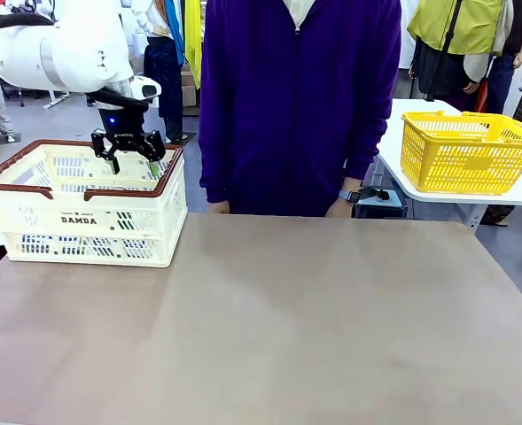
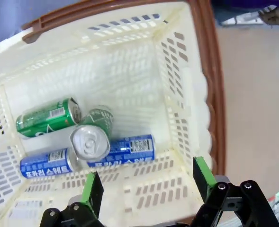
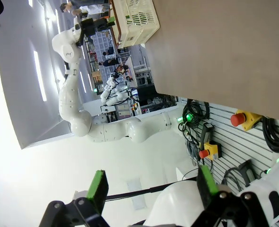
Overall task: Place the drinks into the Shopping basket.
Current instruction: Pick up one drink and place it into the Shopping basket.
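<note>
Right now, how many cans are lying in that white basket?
4 cans in the basket: a green can at the back, a second green can beside it, a blue can in front, and another blue can alongside. No others visible.

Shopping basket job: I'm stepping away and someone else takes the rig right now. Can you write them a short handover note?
Left gripper: open, holding nothing, above the Shopping basket at the table's left end.
Right gripper: open, holding nothing, away from the table.
Drinks: in the basket, seen from the left wrist, lie a green can, a second green can and two blue cans.
Done: those cans are in the basket.
Left: no drinks seen on the table; confirm, then retract the left arm.
</note>
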Tool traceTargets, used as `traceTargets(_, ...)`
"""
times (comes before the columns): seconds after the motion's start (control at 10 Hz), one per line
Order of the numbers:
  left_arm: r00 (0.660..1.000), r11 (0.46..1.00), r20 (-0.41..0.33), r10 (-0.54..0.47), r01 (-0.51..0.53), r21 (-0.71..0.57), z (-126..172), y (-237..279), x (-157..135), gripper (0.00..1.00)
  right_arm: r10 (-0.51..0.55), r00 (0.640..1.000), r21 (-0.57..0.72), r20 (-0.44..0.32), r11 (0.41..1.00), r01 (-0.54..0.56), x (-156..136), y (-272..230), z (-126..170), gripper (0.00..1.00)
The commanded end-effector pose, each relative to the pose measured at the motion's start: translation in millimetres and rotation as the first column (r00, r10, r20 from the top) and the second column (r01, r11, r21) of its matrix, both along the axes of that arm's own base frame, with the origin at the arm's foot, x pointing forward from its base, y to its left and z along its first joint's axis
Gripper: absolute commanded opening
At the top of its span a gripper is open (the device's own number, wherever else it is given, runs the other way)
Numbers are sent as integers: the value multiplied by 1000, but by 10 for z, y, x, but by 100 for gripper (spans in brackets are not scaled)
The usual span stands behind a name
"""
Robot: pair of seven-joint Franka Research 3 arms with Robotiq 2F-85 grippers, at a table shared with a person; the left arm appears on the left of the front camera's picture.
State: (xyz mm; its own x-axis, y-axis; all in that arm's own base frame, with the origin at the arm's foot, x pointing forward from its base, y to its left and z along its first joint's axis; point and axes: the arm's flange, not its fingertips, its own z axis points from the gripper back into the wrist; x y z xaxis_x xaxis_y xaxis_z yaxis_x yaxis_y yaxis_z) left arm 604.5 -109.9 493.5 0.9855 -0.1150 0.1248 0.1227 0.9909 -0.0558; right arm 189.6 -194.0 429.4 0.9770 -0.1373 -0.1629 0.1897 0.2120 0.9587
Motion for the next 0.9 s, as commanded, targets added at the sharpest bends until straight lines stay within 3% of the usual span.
traceTargets(0.0,1000,991,-4,-27,26,-131,490,196,-510,100,-6,1000,14,-2,1000,6,-14,20,26,100)
traceTargets(0.1,990,957,-37,-135,121,-264,845,323,-874,100,-6,1000,14,-2,1000,6,-14,20,26,100)
traceTargets(0.2,985,935,-57,-162,135,-328,1154,510,-1253,100,-6,1000,14,-2,1000,6,-14,20,26,100)
traceTargets(0.3,960,798,46,-278,257,-545,1375,786,-1681,100,-6,1000,14,-2,1000,6,-14,20,26,100)
traceTargets(0.4,957,693,55,-285,246,-678,1305,1032,-2009,100,-6,1000,14,-2,1000,6,-14,20,26,100)
traceTargets(0.5,946,598,31,-323,229,-768,989,1251,-2347,100,-6,1000,14,-2,1000,6,-14,20,26,100)
traceTargets(0.6,966,528,35,-255,169,-832,598,1481,-2635,100,-6,1000,14,-2,1000,6,-14,20,26,100)
traceTargets(0.8,995,396,-64,-82,-26,-918,2,2062,-2851,100,-6,1000,14,-2,1000,6,-14,20,26,100)
